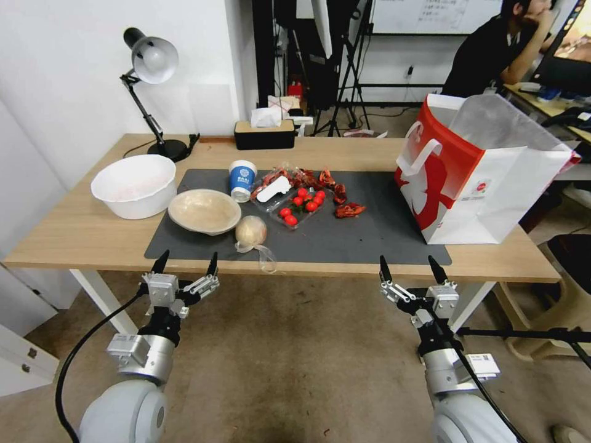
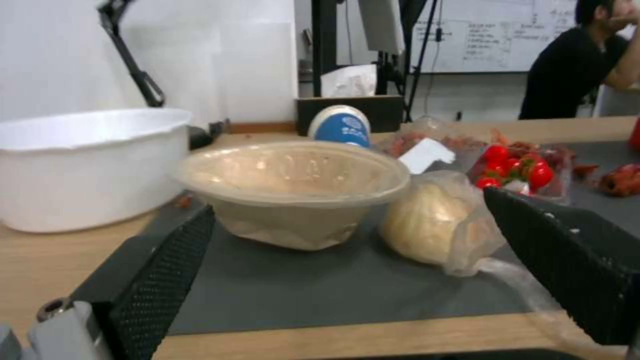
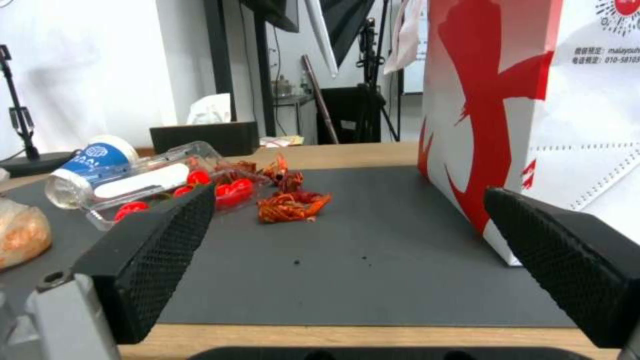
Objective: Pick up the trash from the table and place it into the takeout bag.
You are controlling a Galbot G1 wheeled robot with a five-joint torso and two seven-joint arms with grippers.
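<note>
On the dark mat [image 1: 369, 237] of the table [image 1: 74, 234] lies the trash: a beige bowl [image 1: 204, 211], a blue-and-white paper cup [image 1: 242, 179], a clear-wrapped ball [image 1: 251, 231], a clear plastic cup [image 1: 274, 186] on its side, and red crayfish shells. The red-and-white takeout bag [image 1: 480, 178] stands open at the mat's right end. My left gripper [image 1: 186, 263] hangs open just off the front edge, facing the bowl [image 2: 293, 190] and ball [image 2: 433, 225]. My right gripper [image 1: 411, 269] is open too, before the edge, left of the bag [image 3: 533, 110].
A white basin [image 1: 135, 184] sits left of the mat, with a desk lamp [image 1: 151, 61] and a tissue box [image 1: 265, 132] along the back edge. A clear tray of red tomatoes [image 1: 301, 206] lies mid-mat among red scraps.
</note>
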